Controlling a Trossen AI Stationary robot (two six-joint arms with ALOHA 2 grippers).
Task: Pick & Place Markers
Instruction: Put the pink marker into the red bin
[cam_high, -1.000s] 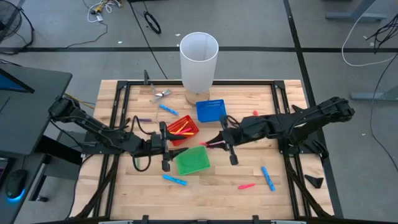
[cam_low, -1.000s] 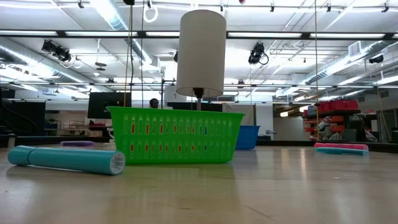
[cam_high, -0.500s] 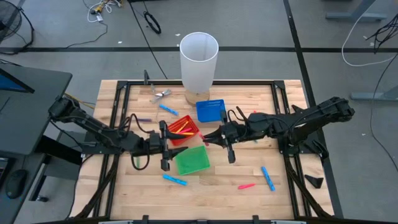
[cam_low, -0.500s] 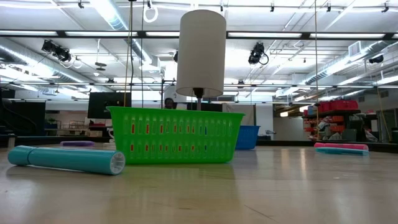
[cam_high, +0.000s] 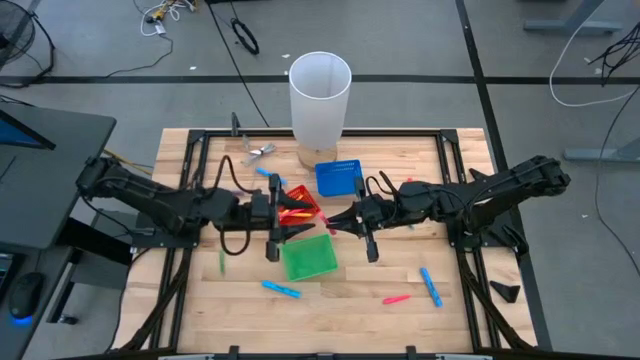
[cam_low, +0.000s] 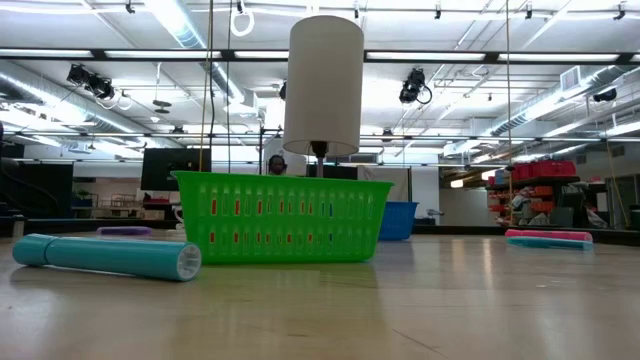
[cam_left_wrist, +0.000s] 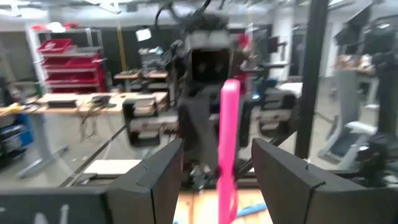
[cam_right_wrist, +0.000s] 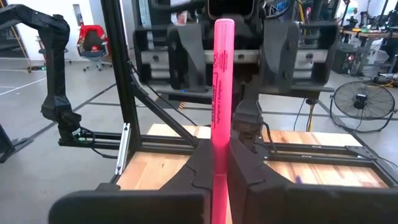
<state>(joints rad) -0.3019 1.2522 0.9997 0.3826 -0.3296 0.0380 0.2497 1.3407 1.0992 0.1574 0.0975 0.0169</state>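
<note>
Two dark arms meet over the desk (cam_high: 400, 275) centre, just by the red mesh basket (cam_high: 297, 207). Right gripper (cam_high: 337, 222) sits to that basket's right, fingers (cam_right_wrist: 200, 163) shut tight on a pink plastic marker (cam_right_wrist: 219, 87), which stands roughly upright, crosswise to the fingers. Left gripper is at the basket's near edge, fingers (cam_left_wrist: 158, 177) apart w/ the pink marker just beyond their tips.

Red basket holds a few pink and yellow markers (cam_high: 294, 210). Blue mesh basket (cam_high: 337, 177) lies just beyond the red one, green mesh basket (cam_high: 309, 257) just nearer. Tall white cylinder (cam_high: 320, 96) stands behind the blue basket. Loose on the desk: light blue marker (cam_high: 281, 289) near the green basket's front, another blue marker (cam_high: 430, 285) and a small pink marker (cam_high: 396, 298) well to the red basket's right. Small silvery clip (cam_high: 260, 151) lies far-left of the red basket.
</note>
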